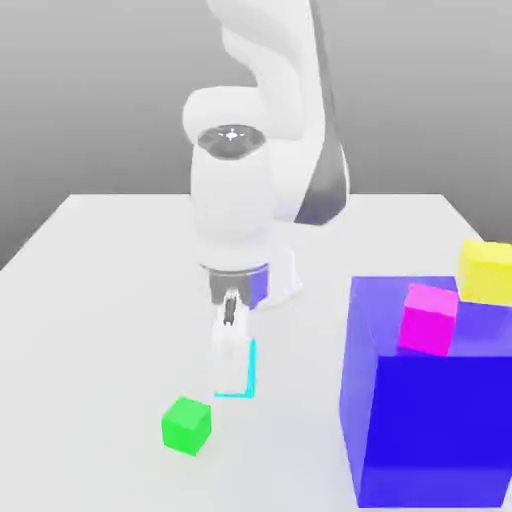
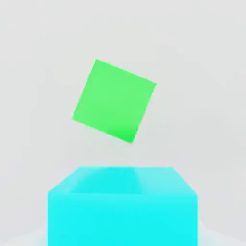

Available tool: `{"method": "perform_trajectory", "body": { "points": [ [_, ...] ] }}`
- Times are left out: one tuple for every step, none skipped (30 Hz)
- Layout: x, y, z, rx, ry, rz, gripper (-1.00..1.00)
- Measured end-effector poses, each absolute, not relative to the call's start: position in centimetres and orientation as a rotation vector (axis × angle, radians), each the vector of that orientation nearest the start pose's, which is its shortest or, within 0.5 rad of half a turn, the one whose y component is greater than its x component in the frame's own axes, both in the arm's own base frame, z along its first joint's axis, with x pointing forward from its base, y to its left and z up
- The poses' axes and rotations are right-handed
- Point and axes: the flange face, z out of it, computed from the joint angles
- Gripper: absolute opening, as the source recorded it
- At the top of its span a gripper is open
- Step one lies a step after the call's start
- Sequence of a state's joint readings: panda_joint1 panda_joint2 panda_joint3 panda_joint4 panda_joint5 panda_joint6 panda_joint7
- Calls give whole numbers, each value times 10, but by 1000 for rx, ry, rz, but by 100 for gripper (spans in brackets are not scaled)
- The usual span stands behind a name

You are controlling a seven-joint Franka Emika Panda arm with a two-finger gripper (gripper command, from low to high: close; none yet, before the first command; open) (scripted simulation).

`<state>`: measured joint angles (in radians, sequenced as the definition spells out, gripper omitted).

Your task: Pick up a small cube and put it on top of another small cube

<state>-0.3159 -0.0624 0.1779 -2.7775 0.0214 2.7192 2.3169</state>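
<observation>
The small cyan cube (image 1: 251, 368) sits low over the white table (image 1: 100, 300), near the middle front in the exterior view. My gripper (image 1: 232, 375) reaches straight down and is shut on it. The white fingers (image 1: 228, 355) cover most of the cube, so only its edge toward the exterior view's right and its bottom edge show. In the hand view the cyan cube (image 2: 122, 211) is close up, held between the jaws. A small green cube (image 1: 187, 425) rests on the table just in front of it, toward the exterior view's left. The hand view shows this green cube (image 2: 114, 100) lying turned at an angle, apart from the cyan one.
A large blue cube (image 1: 430, 420) stands at the exterior view's right front. A magenta cube (image 1: 428, 318) and a yellow cube (image 1: 485, 270) sit on top of it. The arm's base (image 1: 285, 275) stands behind the gripper.
</observation>
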Motion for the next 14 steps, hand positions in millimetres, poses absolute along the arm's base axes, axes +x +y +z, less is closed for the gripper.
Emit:
{"method": "perform_trajectory", "body": {
  "points": [
    [382, -65, 235, -985, 2981, -5, -100],
    [382, -74, 238, -943, 2995, -4, -100],
    [382, -84, 242, -901, 3008, -3, -100],
    [383, -90, 240, -878, 3014, -4, -100],
    [383, -92, 236, -867, 3018, -6, -100],
    [384, -94, 229, -862, 3019, -7, -100],
    [385, -94, 222, -860, 3020, -9, -100],
    [385, -95, 214, -859, 3020, -9, -100],
    [385, -94, 205, -860, 3019, -9, -100],
    [385, -94, 196, -863, 3019, -7, -100],
    [384, -93, 187, -865, 3018, -5, -100],
    [383, -92, 181, -866, 3018, -3, 100],
    [383, -92, 181, -866, 3018, -3, 100],
    [383, -92, 181, -866, 3018, -3, 100]
  ]
}}
